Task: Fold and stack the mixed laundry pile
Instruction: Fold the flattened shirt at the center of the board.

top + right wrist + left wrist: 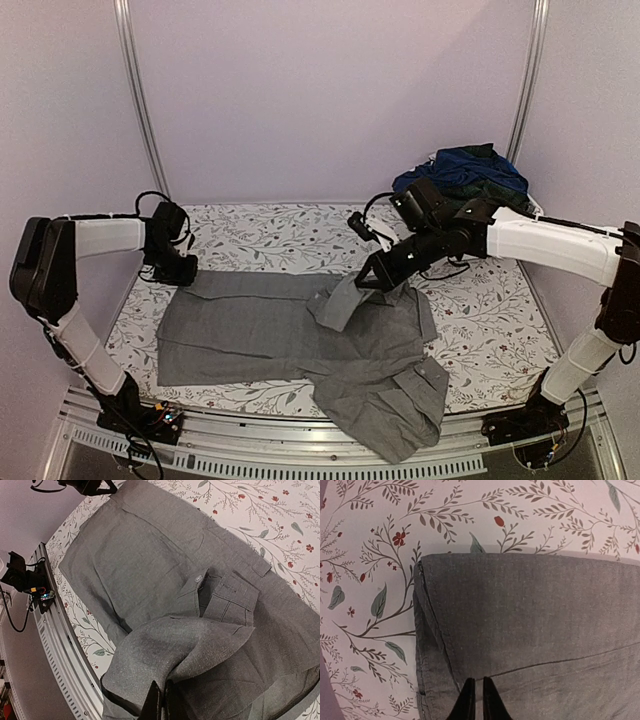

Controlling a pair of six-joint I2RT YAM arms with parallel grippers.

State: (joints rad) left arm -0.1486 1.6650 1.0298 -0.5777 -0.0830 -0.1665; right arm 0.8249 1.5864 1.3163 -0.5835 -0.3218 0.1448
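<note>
A grey shirt [260, 330] with pockets lies spread across the floral table cloth [490, 320]. My left gripper [183, 270] sits at the shirt's far left corner. In the left wrist view its fingertips [475, 681] are almost together, just above the grey shirt [530, 610] where a crease runs under them. My right gripper [372, 283] hangs over the middle of the table, shut on a raised fold of the shirt. The right wrist view shows the gripper [161, 685] clamped on that fold above the flat grey shirt [140, 555]. A navy blue garment [465, 165] is heaped on a dark green one [497, 190] at the back right.
The shirt's near right part hangs over the table's front edge onto the metal rail [250, 440]. The rail [55, 625] also shows in the right wrist view. Bare floral cloth [370, 540] lies beyond and left of the shirt's corner. Walls close in the back and sides.
</note>
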